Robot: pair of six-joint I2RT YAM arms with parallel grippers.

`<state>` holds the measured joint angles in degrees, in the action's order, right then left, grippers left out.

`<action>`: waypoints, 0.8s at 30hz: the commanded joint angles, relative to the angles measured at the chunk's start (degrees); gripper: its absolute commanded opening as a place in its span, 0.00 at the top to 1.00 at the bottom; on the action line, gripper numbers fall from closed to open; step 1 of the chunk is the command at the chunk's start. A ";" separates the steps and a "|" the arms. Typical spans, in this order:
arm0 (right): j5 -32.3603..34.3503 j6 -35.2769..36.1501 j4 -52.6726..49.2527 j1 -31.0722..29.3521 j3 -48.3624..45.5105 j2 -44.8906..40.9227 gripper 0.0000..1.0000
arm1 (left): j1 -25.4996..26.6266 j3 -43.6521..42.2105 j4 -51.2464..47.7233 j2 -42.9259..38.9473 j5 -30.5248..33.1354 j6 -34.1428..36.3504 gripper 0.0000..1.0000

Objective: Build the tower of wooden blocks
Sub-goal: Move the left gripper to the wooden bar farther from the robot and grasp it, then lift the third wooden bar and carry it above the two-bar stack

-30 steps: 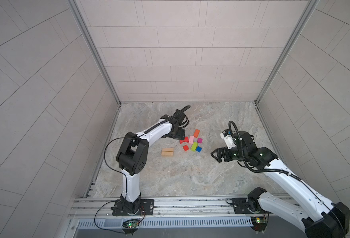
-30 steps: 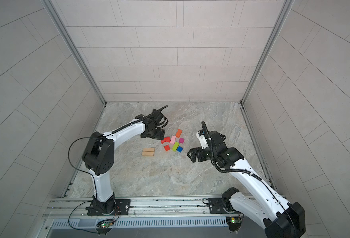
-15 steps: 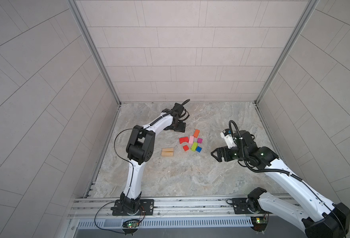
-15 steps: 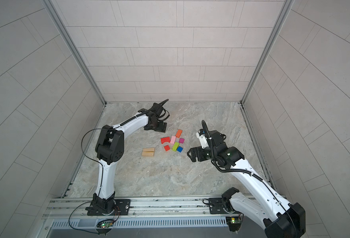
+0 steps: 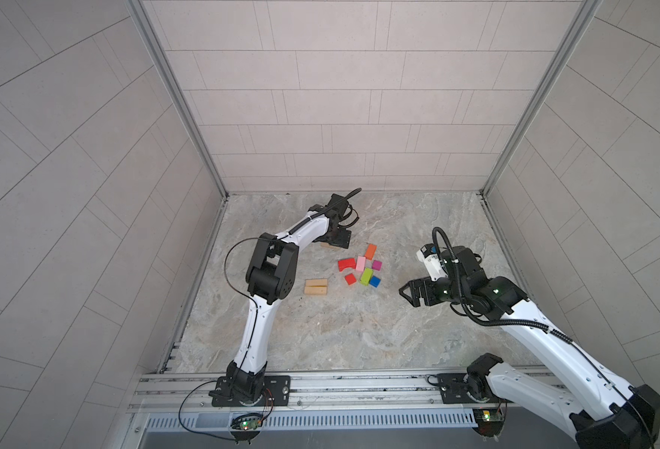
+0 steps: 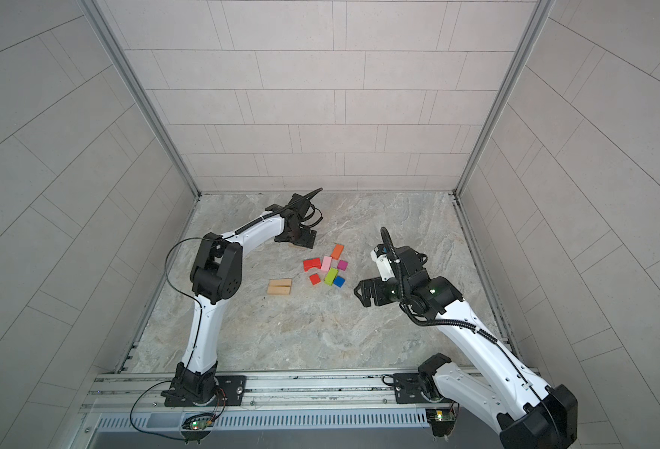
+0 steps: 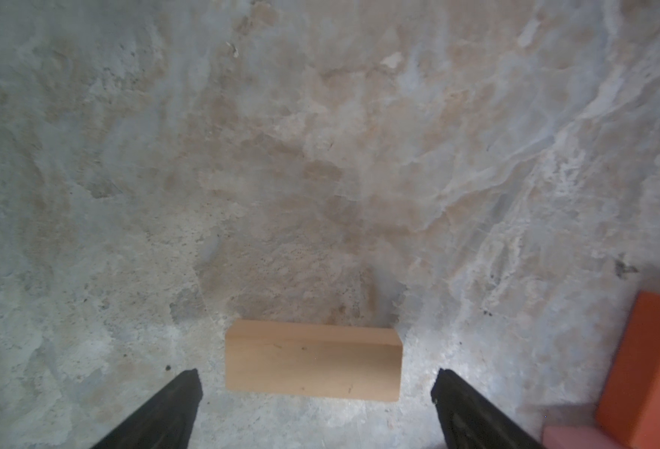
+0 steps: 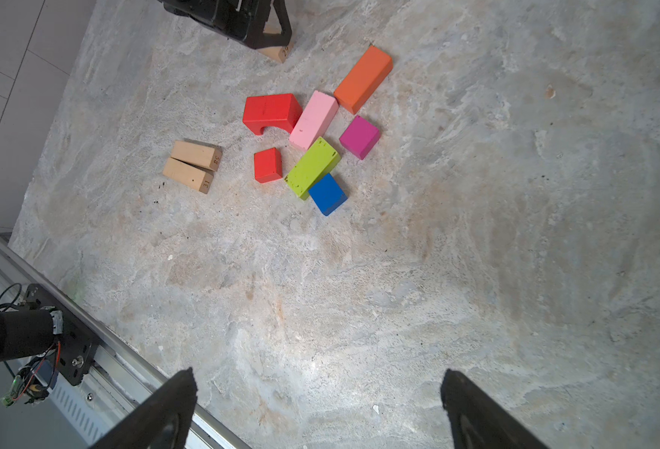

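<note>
My left gripper (image 5: 337, 241) hangs open over a lone tan bar (image 7: 312, 359) at the back left. The bar lies on the floor between the spread fingertips (image 7: 188, 385), touching neither. Two more tan bars (image 5: 316, 287) lie side by side nearer the front. To their right are the red arch (image 8: 272, 112), pink (image 8: 313, 119), orange (image 8: 363, 79) and lime (image 8: 312, 167) oblongs, and magenta (image 8: 359, 137), blue (image 8: 327, 193) and red (image 8: 268, 165) cubes. All the wood blocks lie flat and no tower is in view. My right gripper (image 5: 408, 293) is open and empty, right of the cluster.
The marbled floor (image 5: 359, 334) is walled in by tiled panels at the back and both sides. An aluminium rail (image 5: 359, 383) with both arm bases runs along the front edge. The left arm's elbow (image 5: 270, 268) stands close to the two paired tan bars.
The left arm has lowered its elbow and moved its gripper back and slightly right, away from the coloured blocks, over the lone tan bar. The right arm has not moved.
</note>
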<state>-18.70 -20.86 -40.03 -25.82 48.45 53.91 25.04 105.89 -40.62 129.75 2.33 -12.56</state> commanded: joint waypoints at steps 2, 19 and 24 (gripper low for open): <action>1.45 1.46 -1.65 0.07 2.09 -0.32 0.01 | -0.85 1.32 0.54 1.35 0.57 0.76 0.00; 1.63 1.55 -2.11 0.07 2.61 -0.38 0.01 | -0.96 0.29 1.84 3.33 -1.74 -0.26 0.03; 1.69 1.51 -2.33 0.07 2.35 -0.90 0.01 | -0.96 0.03 1.69 3.53 -1.13 -0.74 0.06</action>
<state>-17.74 -19.90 -40.86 -25.82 49.60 53.93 24.03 105.86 -38.79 131.83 0.49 -12.78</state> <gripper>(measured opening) 0.993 0.938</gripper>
